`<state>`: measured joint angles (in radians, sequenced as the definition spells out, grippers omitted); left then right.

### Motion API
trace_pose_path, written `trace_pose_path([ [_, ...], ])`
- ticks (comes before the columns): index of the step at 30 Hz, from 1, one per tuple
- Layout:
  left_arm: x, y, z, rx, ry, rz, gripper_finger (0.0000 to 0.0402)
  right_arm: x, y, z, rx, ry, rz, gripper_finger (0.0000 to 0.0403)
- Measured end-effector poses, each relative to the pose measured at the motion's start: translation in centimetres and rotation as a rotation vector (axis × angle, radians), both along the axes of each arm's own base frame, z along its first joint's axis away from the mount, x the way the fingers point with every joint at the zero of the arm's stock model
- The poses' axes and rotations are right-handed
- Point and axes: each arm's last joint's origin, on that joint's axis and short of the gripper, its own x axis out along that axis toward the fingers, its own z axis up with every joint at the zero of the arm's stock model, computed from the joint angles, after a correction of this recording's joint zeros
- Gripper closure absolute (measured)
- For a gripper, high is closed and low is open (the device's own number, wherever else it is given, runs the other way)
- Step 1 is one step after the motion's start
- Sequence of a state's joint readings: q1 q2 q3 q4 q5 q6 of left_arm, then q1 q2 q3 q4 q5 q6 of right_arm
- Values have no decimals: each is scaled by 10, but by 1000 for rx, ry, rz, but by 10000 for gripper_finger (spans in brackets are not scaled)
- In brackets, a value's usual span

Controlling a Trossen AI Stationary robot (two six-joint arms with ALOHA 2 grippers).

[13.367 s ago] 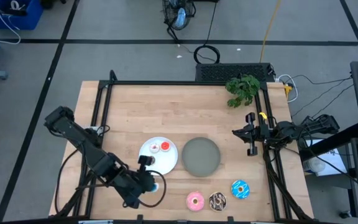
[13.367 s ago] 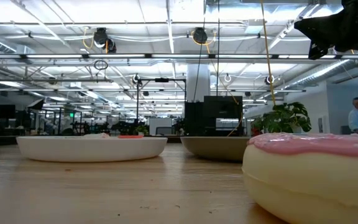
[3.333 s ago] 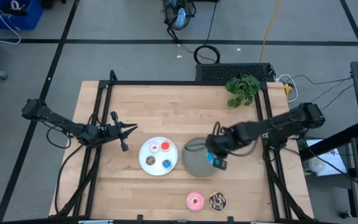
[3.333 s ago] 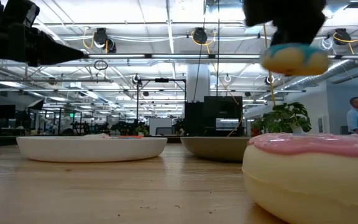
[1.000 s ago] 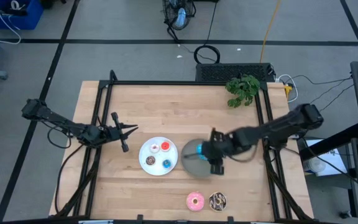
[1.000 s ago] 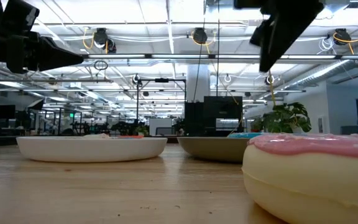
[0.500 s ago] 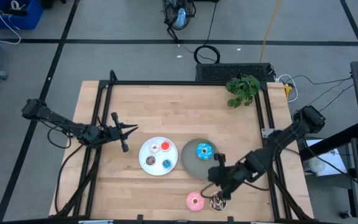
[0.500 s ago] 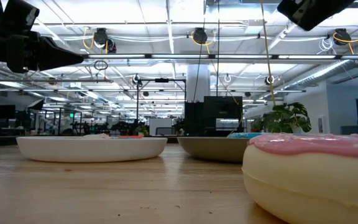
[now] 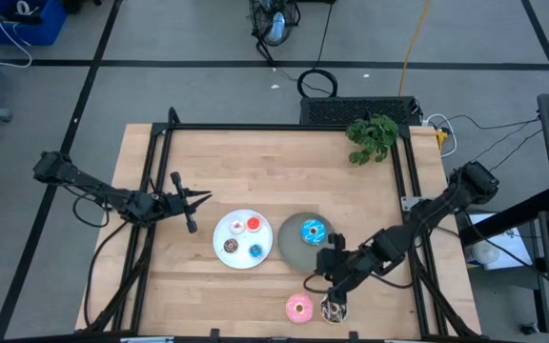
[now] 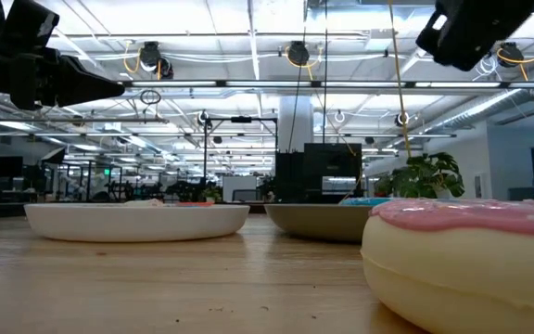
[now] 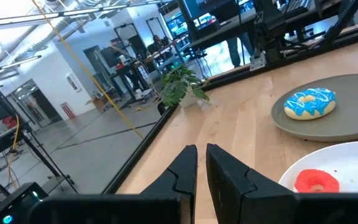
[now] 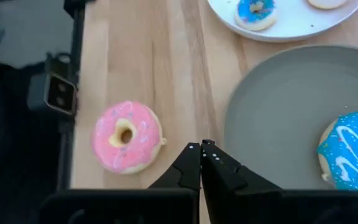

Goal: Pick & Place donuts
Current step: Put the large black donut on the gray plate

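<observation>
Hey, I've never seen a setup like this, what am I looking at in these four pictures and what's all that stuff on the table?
This is a robot with two dark arms at a wooden table, each ending in a two-finger gripper. One picture looks straight down from above, one looks level across the tabletop, and two come from cameras on the arms' wrists.

On the table, a white plate holds tiny toy donuts, including a red donut. Beside it, a grey plate holds a blue sprinkled donut. Near the front edge lie a pink donut and a chocolate sprinkled donut.

The left gripper waits off to the side, nearly closed and empty. The right gripper is shut and empty, well above the table.
</observation>
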<state>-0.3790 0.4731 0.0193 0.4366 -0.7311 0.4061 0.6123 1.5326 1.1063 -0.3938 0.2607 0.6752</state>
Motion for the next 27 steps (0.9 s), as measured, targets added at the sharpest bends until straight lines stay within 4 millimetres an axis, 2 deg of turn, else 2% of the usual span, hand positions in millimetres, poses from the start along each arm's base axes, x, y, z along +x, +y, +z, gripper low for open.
trace_pose_path([
  [4, 0, 0, 0, 1, 0, 0, 360, 3, 3, 14, 16, 6, -10, 402],
  [10, 0, 0, 0, 7, 2, 1, 360, -4, 16, 44, 50, 52, 0, 403],
  [16, 0, 0, 0, 3, 1, 1, 360, -10, 28, 58, 73, 136, -40, 403],
  [19, 0, 0, 0, 1, 0, 1, 360, -4, 42, 55, 98, 229, -46, 403],
  [24, 0, 0, 0, 2, -2, 1, 360, 15, 79, 32, 87, 410, 66, 403],
  [27, 0, 0, 1, 3, -7, 1, 360, 21, 94, 20, 57, 498, 84, 403],
])
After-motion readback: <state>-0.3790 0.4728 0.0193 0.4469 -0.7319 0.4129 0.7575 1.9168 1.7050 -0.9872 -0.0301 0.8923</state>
